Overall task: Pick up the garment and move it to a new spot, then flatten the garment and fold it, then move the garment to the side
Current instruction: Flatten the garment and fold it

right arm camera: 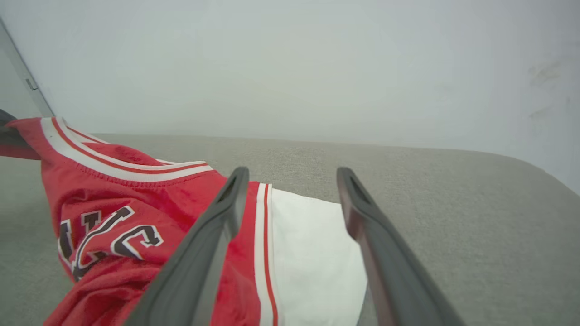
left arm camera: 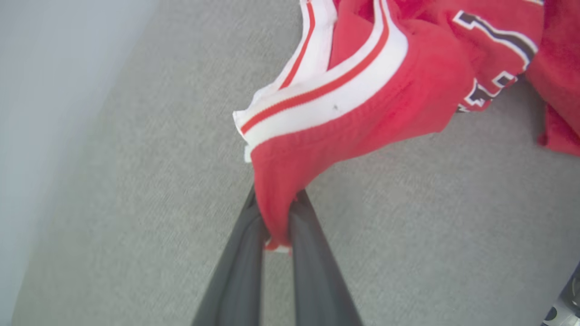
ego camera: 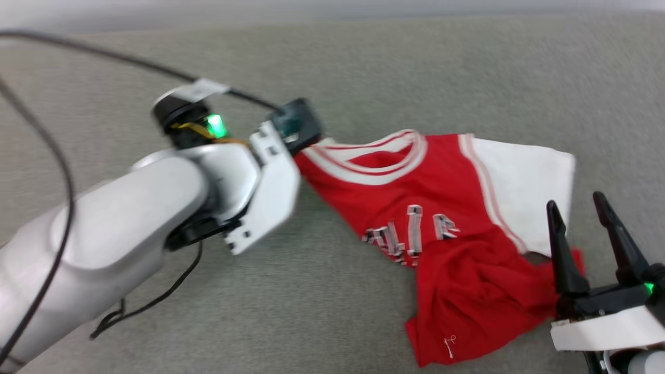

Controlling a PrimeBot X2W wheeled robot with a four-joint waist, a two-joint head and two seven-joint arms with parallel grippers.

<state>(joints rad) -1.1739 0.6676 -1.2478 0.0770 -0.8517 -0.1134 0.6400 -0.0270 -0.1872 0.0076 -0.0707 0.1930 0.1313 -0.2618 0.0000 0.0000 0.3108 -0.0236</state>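
1. The garment (ego camera: 441,208) is lying crumpled on the grey surface (ego camera: 363,67). It is stretching from the left gripper (left arm camera: 276,198) across toward the right gripper (ego camera: 575,201), with its long axis running roughly between the two.
2. Left fingers (left arm camera: 240,271) are pressing together, pinching a red fold just beside the striped trim (left arm camera: 326,97). The cloth is fanning out ahead of the tips (that end looks lifted).
3. Right fingers (right arm camera: 213,240) are standing spread wide, gripping nothing. The white sleeve (right arm camera: 312,253) is lying between and beneath them.
4. Judgement: the left arm is doing the carrying, and the right is sitting nearer the sleeve end.
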